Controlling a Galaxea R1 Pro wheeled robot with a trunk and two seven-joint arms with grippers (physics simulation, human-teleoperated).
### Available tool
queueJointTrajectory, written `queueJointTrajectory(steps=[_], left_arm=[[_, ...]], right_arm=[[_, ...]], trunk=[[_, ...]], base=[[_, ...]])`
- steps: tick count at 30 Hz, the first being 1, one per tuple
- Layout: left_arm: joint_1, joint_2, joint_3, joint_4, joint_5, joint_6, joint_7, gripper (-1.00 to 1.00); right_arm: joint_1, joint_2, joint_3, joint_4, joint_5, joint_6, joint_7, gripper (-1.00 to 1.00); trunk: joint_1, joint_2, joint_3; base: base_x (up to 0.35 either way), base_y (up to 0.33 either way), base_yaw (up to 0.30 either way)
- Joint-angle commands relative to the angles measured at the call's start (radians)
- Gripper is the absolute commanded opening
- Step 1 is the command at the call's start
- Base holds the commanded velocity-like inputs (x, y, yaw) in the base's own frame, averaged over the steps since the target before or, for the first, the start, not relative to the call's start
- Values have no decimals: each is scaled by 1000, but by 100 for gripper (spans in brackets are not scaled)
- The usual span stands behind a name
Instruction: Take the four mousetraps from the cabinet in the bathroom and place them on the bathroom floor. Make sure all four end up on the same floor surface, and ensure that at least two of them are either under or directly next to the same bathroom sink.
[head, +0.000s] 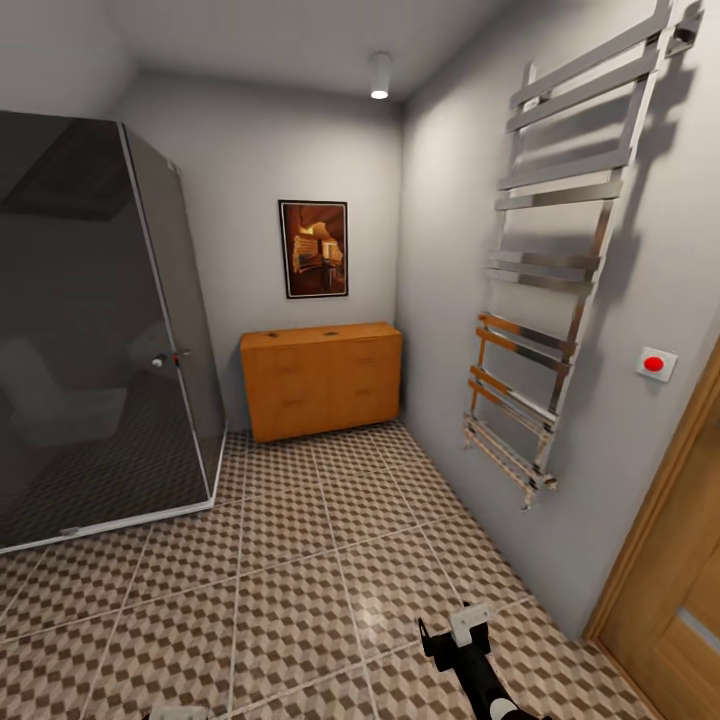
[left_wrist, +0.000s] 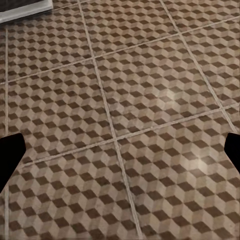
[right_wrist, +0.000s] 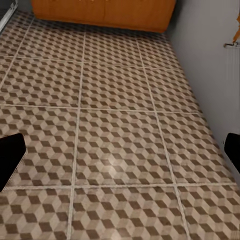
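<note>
The orange-brown cabinet stands against the far wall, several tiles ahead, with its drawers closed; its lower front also shows in the right wrist view. Two tiny dark spots lie on its top, too small to identify. The mousetraps and the sink are out of view. The cube-patterned bathroom floor spreads between me and the cabinet. My right gripper hangs low over the tiles, open and empty. My left gripper is open too, with only bare tiles between its fingertips.
A dark glass shower enclosure fills the left side, its white base on the floor. A chrome towel rail sticks out from the right wall, with a wooden door nearer to me. A framed picture hangs above the cabinet.
</note>
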Motion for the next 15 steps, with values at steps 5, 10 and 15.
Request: queueJointTrajectory(steps=[5,10,15], left_arm=[[-1,-1,-8,4,8,-5,-2,100],[-1,-1,-9,4,8,-5,-2,100],[-1,-1,-8,4,8,-5,-2,100]], right_arm=[[-1,0,2,1,11,-1,-10,100],[0,-1,1,1,11,-2,-9,100],[-1,-4,2,2,11,-3,-7,100]], trunk=[[0,-1,0],[0,-1,0],[0,-1,0]], base=[[0,0,242],[0,0,67],[0,0,13]])
